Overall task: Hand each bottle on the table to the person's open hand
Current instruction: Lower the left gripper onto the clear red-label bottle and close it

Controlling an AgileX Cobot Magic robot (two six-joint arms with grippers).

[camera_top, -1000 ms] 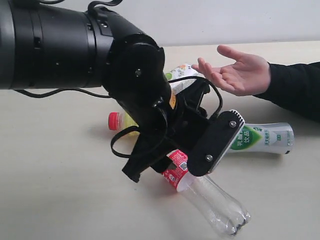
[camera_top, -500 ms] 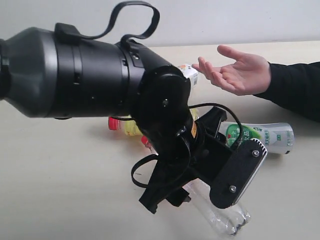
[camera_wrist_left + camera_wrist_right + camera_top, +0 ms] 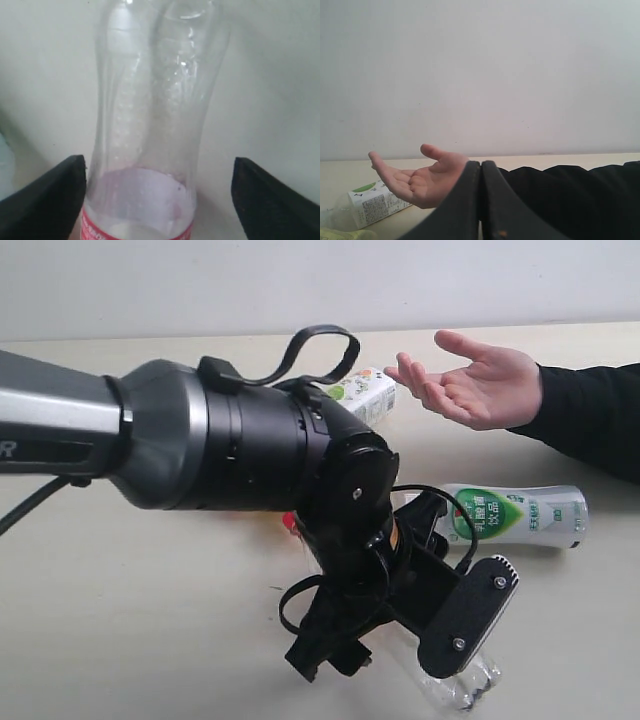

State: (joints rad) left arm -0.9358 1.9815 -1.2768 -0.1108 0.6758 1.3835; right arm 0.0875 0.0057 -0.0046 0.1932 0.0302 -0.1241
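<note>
Three bottles in plain sight, left pincer spread over the clear one

Found left pincer (image 3: pixel 160 165) released: fingers (image 3: pixel 47 195) set wide apart on either side of clear bottle (image 3: pixel 150 125). From left wrist view: one finger close against the bottle's wall by the red label, touching or just short of it, cannot tell which; other finger well off the opposite wall, bare table (image 3: pixel 270 75) showing in the gap. No grip on the bottle.

Located clear bottle lying on its side on table at the near edge of exterior view, base end poking out past the pincer, neck end hidden behind left arm (image 3: pixel 200 450).

Found right pincer (image 3: pixel 481 200) clenched, fingers pressed flat together, nothing between them. Aimed toward the hand, as seen from right wrist view.

Logged open hand (image 3: pixel 480 385) palm up, fingers spread, held over table at far right of exterior view, black sleeve (image 3: pixel 590 415) trailing off to the frame edge.

Placed white squarish bottle (image 3: pixel 362 395) with green leaf on table near the hand's fingertips, apart from them, partly hidden behind left arm.

Placed bottle with green-white label (image 3: pixel 510 515) on its side on table, between hand and clear bottle, just beside the pincer.

Noted yellowish shape (image 3: pixel 340 234) at corner of right wrist view next to white squarish bottle; too blurred to identify
</note>
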